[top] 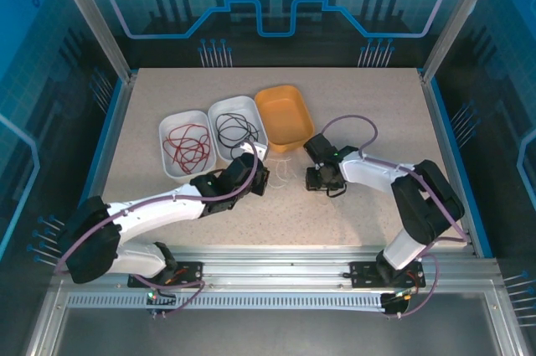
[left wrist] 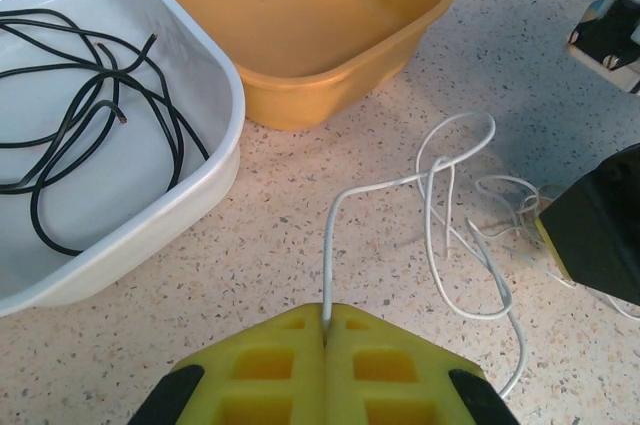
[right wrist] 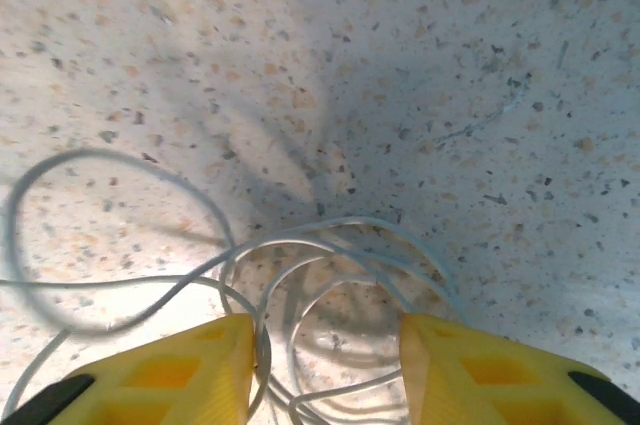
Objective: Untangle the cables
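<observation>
The whitish cable (left wrist: 432, 180) lies in loose, tangled loops on the speckled table (left wrist: 280, 245), just in front of the smooth orange tray (left wrist: 300, 95). It looks light, limp and springy, and is probably best pinched near a free end. The left gripper (left wrist: 325, 323) is clamped on one strand. The right gripper (right wrist: 325, 345) has its jaws apart, straddling the loops. Beside the orange tray, glossy white trays (top: 209, 113) hold the black cable (left wrist: 178, 125) and the red cable (top: 186, 145).

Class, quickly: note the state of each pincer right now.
Left pincer: shut on the white cable.
Right pincer: open, white cable loops between its fingers.
</observation>
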`<state>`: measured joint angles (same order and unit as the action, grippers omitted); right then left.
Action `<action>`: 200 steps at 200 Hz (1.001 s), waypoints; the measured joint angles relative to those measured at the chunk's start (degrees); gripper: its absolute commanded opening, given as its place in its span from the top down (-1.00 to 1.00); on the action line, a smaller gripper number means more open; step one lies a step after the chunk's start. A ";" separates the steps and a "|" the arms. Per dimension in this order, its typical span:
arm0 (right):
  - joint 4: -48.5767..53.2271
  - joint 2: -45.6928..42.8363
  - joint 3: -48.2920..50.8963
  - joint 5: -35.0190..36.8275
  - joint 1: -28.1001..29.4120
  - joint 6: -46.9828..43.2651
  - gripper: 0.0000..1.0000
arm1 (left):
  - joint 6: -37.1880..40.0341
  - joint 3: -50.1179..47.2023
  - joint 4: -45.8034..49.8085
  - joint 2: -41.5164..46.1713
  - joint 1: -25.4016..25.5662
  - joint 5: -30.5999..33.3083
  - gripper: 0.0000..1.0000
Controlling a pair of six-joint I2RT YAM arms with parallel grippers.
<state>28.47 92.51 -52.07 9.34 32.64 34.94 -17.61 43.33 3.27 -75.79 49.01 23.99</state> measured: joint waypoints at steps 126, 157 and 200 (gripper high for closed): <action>-6.29 -12.70 1.11 -4.57 3.74 -0.02 0.14 | -0.02 0.00 0.00 0.00 0.00 -0.22 1.00; -12.83 -12.87 4.52 -6.86 4.17 1.97 0.18 | -0.02 -0.02 -0.04 0.11 0.00 -0.50 1.00; -20.79 -9.46 5.20 -8.39 5.57 4.26 0.10 | 0.00 -0.39 -0.11 3.65 0.00 -2.43 1.00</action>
<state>7.68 83.05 -46.87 0.95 38.22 39.20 -17.61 42.94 3.16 -72.14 49.01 21.56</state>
